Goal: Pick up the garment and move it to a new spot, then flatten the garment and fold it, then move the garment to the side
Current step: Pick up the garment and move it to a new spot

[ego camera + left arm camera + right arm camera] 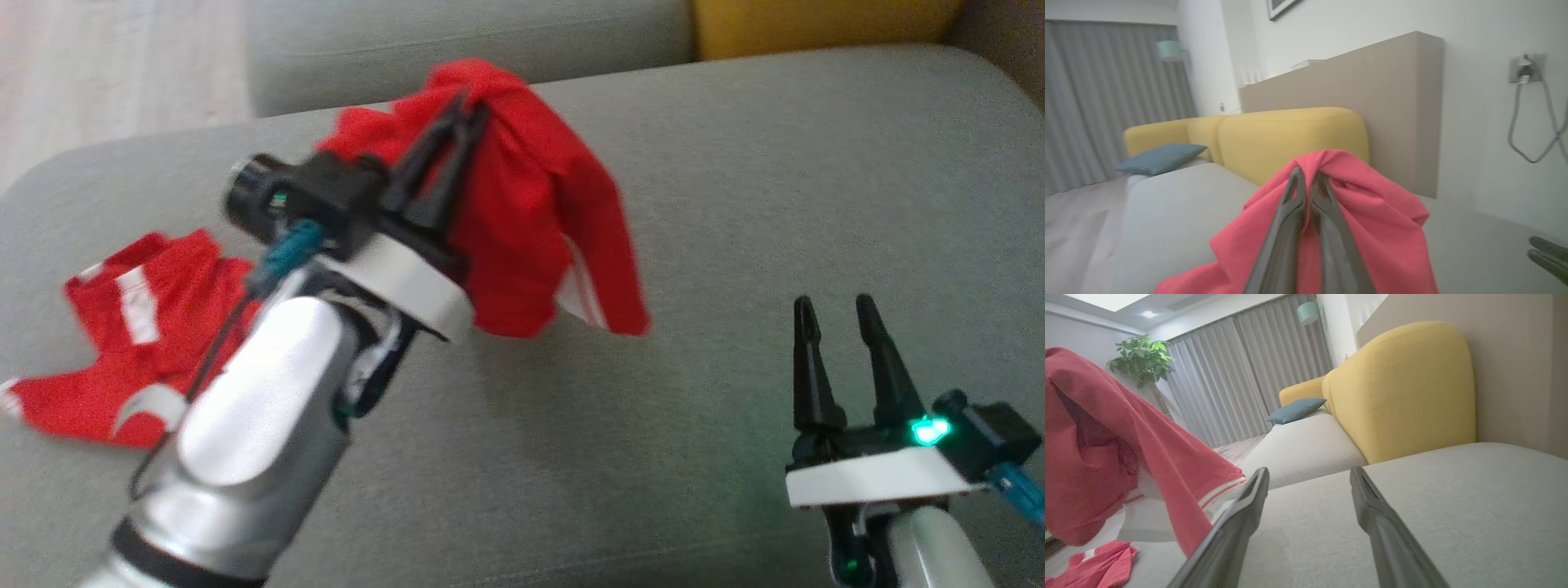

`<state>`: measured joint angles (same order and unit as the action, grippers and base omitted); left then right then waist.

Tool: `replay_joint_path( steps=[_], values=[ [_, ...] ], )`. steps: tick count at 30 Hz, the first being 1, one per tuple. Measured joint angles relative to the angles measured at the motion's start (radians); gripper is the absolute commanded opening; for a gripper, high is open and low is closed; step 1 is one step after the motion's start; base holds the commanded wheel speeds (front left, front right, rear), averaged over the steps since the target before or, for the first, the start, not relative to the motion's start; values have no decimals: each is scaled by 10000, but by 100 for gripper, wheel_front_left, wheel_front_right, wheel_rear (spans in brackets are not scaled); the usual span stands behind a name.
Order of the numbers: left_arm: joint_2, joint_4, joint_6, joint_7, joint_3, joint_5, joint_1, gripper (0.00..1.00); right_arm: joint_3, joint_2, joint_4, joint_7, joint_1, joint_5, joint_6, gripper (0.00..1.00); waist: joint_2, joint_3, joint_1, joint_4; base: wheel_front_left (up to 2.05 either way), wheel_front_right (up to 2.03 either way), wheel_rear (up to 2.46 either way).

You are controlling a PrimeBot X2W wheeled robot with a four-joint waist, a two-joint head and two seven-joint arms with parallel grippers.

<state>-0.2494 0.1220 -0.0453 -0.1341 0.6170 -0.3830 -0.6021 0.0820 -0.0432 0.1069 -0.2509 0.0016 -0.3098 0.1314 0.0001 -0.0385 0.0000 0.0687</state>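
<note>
Left gripper [467, 110] is pinched tight on a bunched fold of the red garment [531, 212], holding it up off the grey cushion [775, 163], around 12 o'clock in the head view. The cloth hangs from the fingers toward 5 o'clock, with a white-striped hem at the low end. Right gripper [834, 309] sits at 4 o'clock, fingers spread wide with nothing between them, well apart from the garment. Another red piece [139, 343] with white stripes lies on the cushion at 8 o'clock. The arm [245, 425] hides whether it's joined to the lifted bit. Yellow backrest [1290, 134] behind, blue pillow [1159, 157] further off.
</note>
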Motion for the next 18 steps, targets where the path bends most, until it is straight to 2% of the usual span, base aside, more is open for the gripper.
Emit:
replay_joint_path(
  steps=[3, 9, 14, 18],
  values=[
    [732, 541, 123, -194, 395, -42, -369, 0, -6, -2, -144, 0, -303, -65, 0, 100, 0, -105, 0, 723, 0, 0, 0],
    [1536, 1266, 426, -606, 510, -276, -1345, 0, -15, -4, -422, 0, -636, -360, 0, 100, 0, -388, 0, 1804, 0, 0, 0],
    [1643, 2512, 458, -982, 454, -405, -1478, 0, 35, -4, -510, 0, -772, -516, 0, 100, 0, -757, 0, 2479, 0, 0, 0],
    [1578, 3990, 439, -1141, 397, 117, -1497, 0, 86, -2, -577, 0, -790, -527, 0, 100, 0, -1125, 0, 2779, 0, 0, 0]
  ],
)
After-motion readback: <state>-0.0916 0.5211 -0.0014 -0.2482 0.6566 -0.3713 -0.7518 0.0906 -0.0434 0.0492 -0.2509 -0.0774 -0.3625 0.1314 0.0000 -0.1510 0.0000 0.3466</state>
